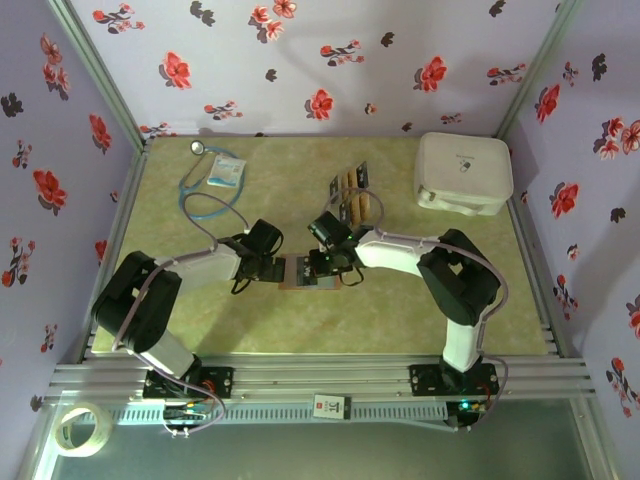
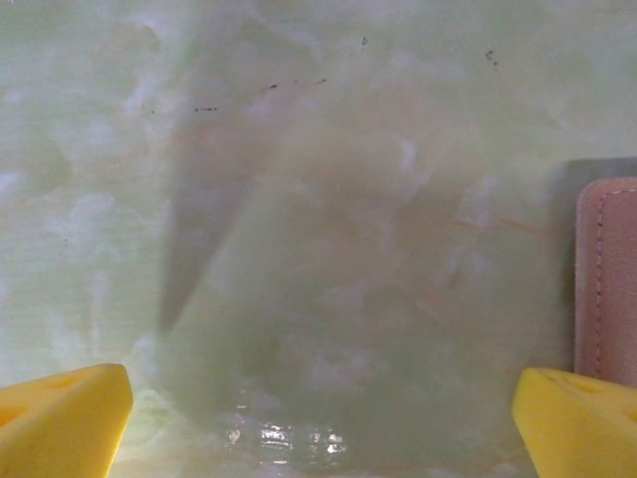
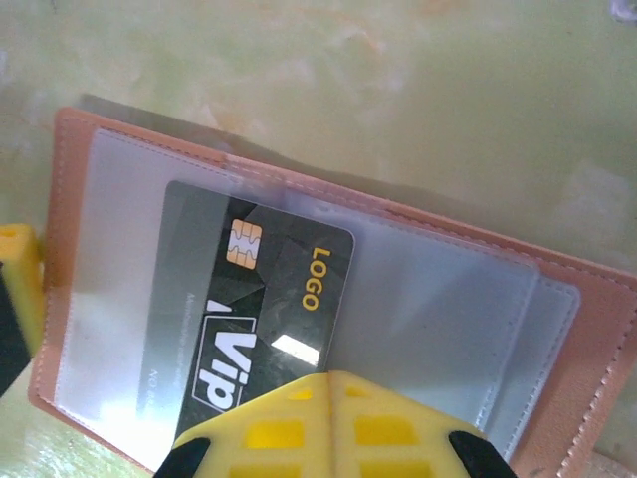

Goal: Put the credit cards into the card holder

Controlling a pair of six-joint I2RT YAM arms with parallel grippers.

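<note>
Right end effector [image 3: 328, 388] closed | black chip card [image 3: 249, 299] | pink-brown card holder [image 3: 587, 329]

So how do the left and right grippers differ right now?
The left gripper is wide open; the right gripper is shut. The left hangs over bare table beside the holder's edge; the right is over the holder, at the black card. Both have yellow fingers and sit low by the holder.

Black card [image 3: 249, 299] in open card holder [image 3: 602, 349]
</note>
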